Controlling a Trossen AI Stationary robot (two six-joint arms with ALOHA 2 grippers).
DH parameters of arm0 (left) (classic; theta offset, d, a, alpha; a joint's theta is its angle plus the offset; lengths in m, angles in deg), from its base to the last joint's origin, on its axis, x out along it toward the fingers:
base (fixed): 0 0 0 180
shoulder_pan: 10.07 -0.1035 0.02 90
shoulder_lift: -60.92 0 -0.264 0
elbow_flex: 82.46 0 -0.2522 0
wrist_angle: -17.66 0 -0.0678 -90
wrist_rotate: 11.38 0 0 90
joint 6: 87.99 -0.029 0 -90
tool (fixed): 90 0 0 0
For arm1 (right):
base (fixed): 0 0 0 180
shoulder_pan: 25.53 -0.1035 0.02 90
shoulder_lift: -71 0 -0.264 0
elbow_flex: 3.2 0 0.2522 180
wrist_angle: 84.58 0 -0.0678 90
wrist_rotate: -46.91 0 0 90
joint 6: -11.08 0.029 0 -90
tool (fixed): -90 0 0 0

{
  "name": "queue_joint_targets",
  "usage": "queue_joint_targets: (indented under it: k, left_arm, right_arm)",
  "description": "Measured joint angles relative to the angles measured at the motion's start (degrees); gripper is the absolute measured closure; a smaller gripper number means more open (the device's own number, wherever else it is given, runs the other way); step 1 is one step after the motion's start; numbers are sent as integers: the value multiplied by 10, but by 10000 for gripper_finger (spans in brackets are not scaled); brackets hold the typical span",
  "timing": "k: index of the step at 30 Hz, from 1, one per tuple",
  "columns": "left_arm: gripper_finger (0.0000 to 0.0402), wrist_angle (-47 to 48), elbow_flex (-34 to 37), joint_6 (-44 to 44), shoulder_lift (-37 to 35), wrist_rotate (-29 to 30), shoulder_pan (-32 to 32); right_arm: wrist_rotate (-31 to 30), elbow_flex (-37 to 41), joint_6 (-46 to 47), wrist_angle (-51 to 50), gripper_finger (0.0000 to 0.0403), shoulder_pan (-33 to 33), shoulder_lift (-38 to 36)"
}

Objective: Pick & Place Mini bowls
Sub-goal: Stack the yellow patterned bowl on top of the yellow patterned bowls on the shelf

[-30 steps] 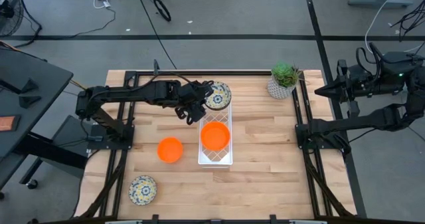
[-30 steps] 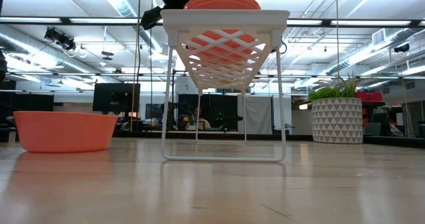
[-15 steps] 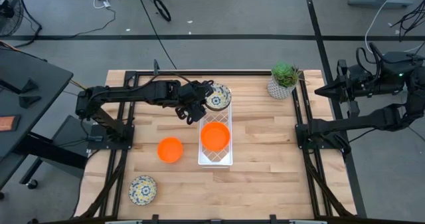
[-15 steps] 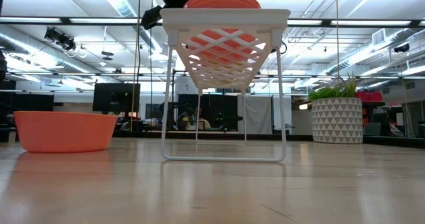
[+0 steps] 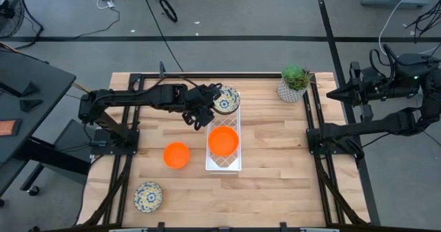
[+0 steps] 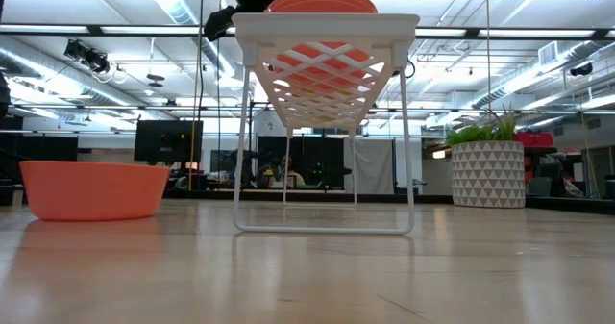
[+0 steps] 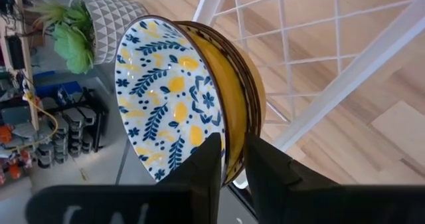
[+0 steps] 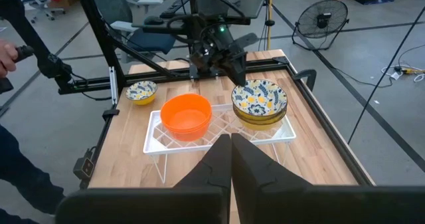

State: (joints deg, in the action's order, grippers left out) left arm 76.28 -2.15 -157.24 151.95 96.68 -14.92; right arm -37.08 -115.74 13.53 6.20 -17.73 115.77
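My left gripper (image 5: 211,103) is over the far end of the white wire rack (image 5: 224,162), part open at the top floral bowl (image 5: 226,99) of a small nested stack (image 8: 259,115) there. Orange bowls (image 5: 223,141) sit stacked in the middle of the rack. One orange bowl (image 5: 176,155) rests on the table left of the rack, and a floral bowl (image 5: 147,196) lies near the near-left corner. My right gripper (image 8: 230,147) waits shut, beyond the table's right edge. My left gripper is opening around the top floral bowl's rim (image 7: 230,159) on its left side, with one finger (image 7: 211,151) inside the bowl and the other finger (image 7: 260,152) outside it. The fingers come from the table's left, slanting down. The bowl sits nested on the bowl beneath it in the rack.
A potted green plant (image 5: 295,82) stands at the far right corner. The rack stands on thin white legs (image 6: 242,151) above the tabletop. A person's hand (image 8: 8,52) and leg show beyond the table's near side. Bare wood lies right of the rack.
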Motion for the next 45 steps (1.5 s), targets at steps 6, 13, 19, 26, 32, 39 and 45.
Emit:
queue_joint_targets:
  k: [6, 13, 19, 26, 32, 39, 45]
  left_arm:
    - [330, 0, -1, 6, -13, 22, 8]
    - [330, -3, 0, 79, -37, 8, 10]
    - [346, -10, 0, 189, -45, -48, 0]
    - [396, -27, 0, 238, -46, -74, -9]
    - [398, -63, 0, 249, -41, -87, -9]
    - [399, -61, 0, 251, -21, -93, -20]
    - [399, -55, 0, 248, -10, -96, -21]
  right_arm:
    - [0, 0, 0, 0, 392, 0, 0]
    - [0, 0, 0, 0, 392, 0, 0]
    - [0, 0, 0, 0, 392, 0, 0]
    - [0, 0, 0, 0, 392, 0, 0]
    - [0, 0, 0, 0, 392, 0, 0]
    - [0, 0, 0, 0, 392, 0, 0]
    - [0, 0, 0, 0, 392, 0, 0]
